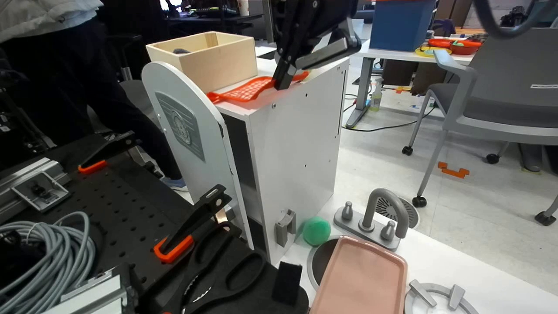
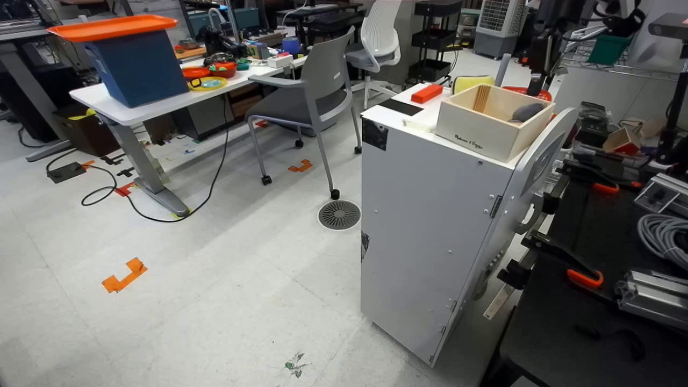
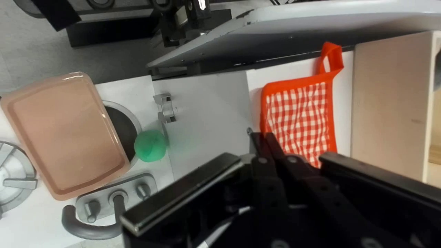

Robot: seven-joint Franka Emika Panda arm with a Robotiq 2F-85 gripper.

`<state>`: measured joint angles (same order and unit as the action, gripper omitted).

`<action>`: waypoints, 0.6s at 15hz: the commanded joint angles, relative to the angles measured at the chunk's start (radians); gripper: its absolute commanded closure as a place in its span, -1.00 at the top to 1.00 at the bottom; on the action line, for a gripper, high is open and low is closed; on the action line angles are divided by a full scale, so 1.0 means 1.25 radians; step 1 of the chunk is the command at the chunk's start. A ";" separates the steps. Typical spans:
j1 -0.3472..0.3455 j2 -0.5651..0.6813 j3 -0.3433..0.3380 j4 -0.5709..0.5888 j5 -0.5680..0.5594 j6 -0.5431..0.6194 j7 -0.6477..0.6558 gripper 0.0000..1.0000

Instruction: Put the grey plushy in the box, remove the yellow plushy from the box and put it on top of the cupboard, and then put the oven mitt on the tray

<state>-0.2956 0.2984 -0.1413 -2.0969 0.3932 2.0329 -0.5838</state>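
The oven mitt (image 3: 299,117), red-and-white checked with an orange-red border and loop, lies on top of the white cupboard (image 1: 301,144). My gripper (image 3: 263,134) is shut on the mitt's near edge; in an exterior view the mitt (image 1: 250,89) bends up toward the fingers. Beside it stands the wooden box (image 2: 475,129), with the grey plushy (image 2: 527,112) inside, against a wall. Behind the box, partly hidden, the yellow plushy (image 2: 472,83) shows on the cupboard top. Below, the pink tray (image 3: 65,134) rests partly across the sink.
The cupboard's rounded door (image 1: 187,126) stands beside the box and mitt. A red block (image 2: 427,93) lies on the cupboard top. A grey faucet (image 1: 383,209) rises beside the tray, near a green ball (image 1: 316,231). Clamps (image 1: 196,222) line the black table.
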 commanded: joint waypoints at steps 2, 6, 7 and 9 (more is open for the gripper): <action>0.028 -0.070 0.003 -0.037 -0.077 0.014 0.053 -0.99; 0.041 -0.116 0.004 -0.052 -0.095 0.017 0.054 -0.99; 0.044 -0.126 0.003 -0.056 -0.096 0.018 0.053 -0.99; 0.049 -0.141 0.002 -0.061 -0.095 0.022 0.054 -0.99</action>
<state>-0.2439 0.1771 -0.1405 -2.1367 0.2985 2.0372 -0.5313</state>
